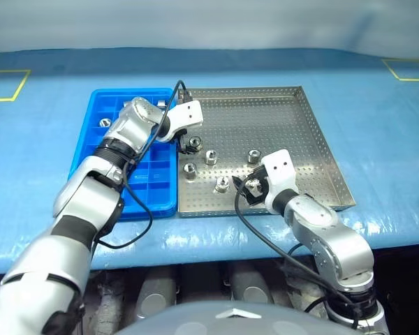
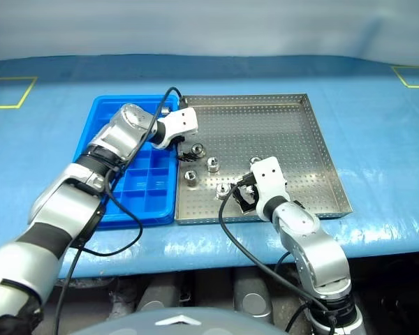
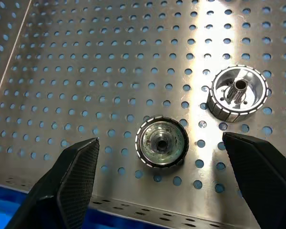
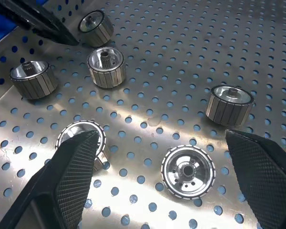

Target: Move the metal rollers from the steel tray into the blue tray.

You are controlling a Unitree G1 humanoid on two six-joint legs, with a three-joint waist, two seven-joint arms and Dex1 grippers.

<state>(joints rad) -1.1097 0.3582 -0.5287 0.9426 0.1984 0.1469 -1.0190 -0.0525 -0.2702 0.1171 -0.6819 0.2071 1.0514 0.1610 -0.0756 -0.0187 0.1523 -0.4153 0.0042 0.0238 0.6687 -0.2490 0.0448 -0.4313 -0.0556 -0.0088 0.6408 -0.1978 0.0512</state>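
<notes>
Left wrist view shows the left pincer [image 3: 164, 183] spread wide and empty over a metal roller [image 3: 161, 143] at the steel tray's [image 1: 314, 125] nine-o'clock edge beside the blue tray [image 1: 105, 105]; next, I'd judge, lower and close, while the right pincer [image 4: 167, 183] hangs open, empty.

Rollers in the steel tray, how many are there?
6 rollers: one at the left gripper, two next to it, one further right, two at the right gripper. Arms may hide more.

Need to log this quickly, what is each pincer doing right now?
Left pincer: open, empty, over a metal roller.
Right pincer: open, empty, above the steel tray.
</notes>
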